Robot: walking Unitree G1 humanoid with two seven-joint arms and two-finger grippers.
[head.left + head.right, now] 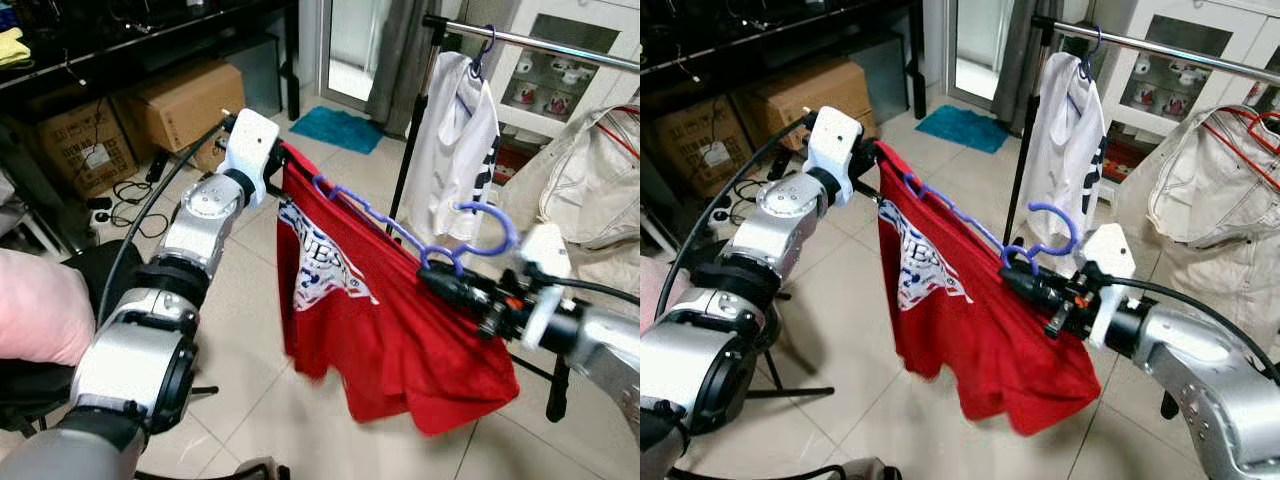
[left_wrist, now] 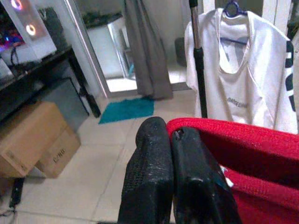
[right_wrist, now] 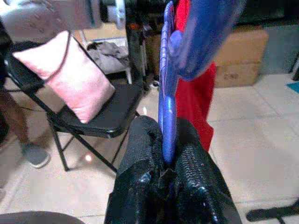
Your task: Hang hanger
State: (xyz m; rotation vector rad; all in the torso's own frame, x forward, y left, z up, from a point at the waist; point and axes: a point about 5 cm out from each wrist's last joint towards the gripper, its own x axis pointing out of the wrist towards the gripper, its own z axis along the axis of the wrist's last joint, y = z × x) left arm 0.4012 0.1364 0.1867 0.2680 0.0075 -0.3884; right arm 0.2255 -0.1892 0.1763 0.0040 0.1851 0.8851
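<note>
Right end effector [image 1: 1025, 282] clamps the purple hanger [image 1: 975, 228] below the rail [image 1: 1160, 45], left end effector [image 2: 180, 175] pinches the red shirt [image 1: 970, 330]; hook should rise level over rail.

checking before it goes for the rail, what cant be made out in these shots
- Far end of the purple hanger: covered by the red shirt where the left gripper pinches it, in both eye views.
- Clothes rail: right end cut off by the frame edge.
- Print on the red shirt: folded, partly unreadable.
- Right gripper shut on the hanger.
</note>
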